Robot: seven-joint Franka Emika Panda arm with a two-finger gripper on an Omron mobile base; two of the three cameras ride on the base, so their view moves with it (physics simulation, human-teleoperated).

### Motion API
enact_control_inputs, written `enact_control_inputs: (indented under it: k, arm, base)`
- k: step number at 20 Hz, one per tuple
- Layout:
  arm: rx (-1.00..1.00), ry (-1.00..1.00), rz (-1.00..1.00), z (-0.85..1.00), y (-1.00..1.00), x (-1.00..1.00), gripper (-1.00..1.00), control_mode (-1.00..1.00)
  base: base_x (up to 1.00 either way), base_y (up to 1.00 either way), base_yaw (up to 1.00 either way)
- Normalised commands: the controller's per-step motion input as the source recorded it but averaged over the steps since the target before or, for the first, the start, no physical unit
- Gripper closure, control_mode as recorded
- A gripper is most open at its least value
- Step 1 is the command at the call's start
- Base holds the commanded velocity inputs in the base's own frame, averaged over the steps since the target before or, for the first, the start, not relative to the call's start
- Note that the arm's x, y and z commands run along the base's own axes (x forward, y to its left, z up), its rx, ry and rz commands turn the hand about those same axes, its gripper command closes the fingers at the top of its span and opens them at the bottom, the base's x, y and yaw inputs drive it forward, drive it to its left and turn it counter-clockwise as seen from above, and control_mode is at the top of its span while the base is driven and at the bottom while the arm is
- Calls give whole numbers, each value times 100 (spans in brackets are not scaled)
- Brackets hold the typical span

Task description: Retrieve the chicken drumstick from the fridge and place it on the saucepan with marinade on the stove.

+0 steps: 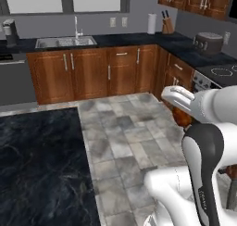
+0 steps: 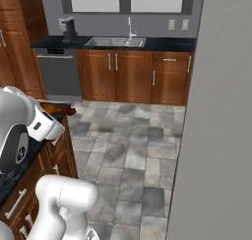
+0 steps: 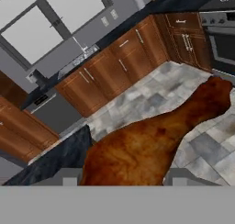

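In the hand view the chicken drumstick [image 3: 151, 145] lies between the 2 finger tips, its thick end low between them and its thin end stretching out over the tiled floor [image 3: 183, 87]; the jaws [image 3: 120, 176] are clamped on it. The tips themselves are cut off at the bottom, so the contact is hard to make out.

In the left base view the white arm [image 1: 208, 128] hides most of the load; a reddish-brown patch, probably the drumstick [image 1: 184, 118], peeks out below the hand. In the right base view a thin brown end of it [image 2: 56, 108] sticks out past the wrist, above the dark bench [image 2: 12, 175].

The stove [image 1: 222, 73] is cut off by the right edge of the left base view. The fridge [image 2: 216, 135] is a plain grey wall at right, its handles out of frame.
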Motion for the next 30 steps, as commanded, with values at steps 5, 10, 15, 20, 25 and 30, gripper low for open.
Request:
enact_control_inputs:
  k: [5, 10, 15, 20, 25, 30]
  arm:
    - [0, 0, 0, 0, 0, 0, 100, 100]
    - [0, 0, 0, 0, 0, 0, 100, 100]
    - [0, 0, 0, 0, 0, 0, 100, 100]
    - [0, 0, 0, 0, 0, 0, 100, 100]
    - [0, 0, 0, 0, 0, 0, 100, 100]
    - [0, 0, 0, 0, 0, 0, 100, 100]
  base:
    - [100, 4, 10]
    - [100, 0, 7]
    - [100, 0, 3]
    - [100, -2, -25]
    - [74, 0, -72]
    - [48, -5, -84]
